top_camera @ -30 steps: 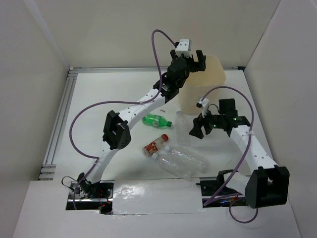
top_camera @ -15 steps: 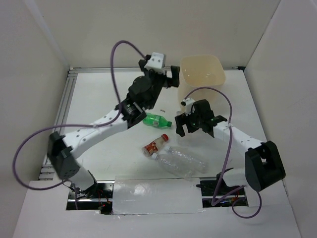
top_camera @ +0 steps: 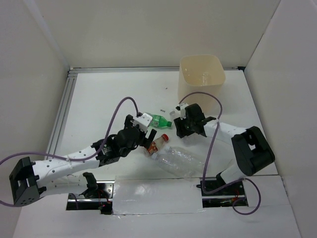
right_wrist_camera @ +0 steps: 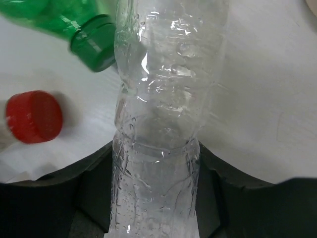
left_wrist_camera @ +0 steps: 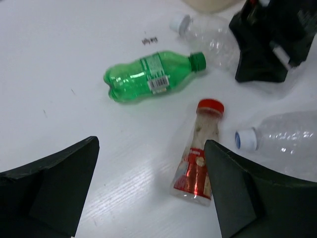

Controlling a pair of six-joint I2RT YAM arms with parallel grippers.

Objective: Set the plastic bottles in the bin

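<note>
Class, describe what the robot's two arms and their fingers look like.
Both the left arm and the right arm have white links, bulky black joints and a looping purple cable. Each wrist carries a small white block. The fingers are matte black, broad wedges.

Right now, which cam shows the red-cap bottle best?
Left wrist: the red-cap bottle lies in view, cap to base, with only a finger over part of its side. Top external shows the same bottle small and partly hidden by the left gripper. Right wrist catches only its cap at the left edge.
</note>
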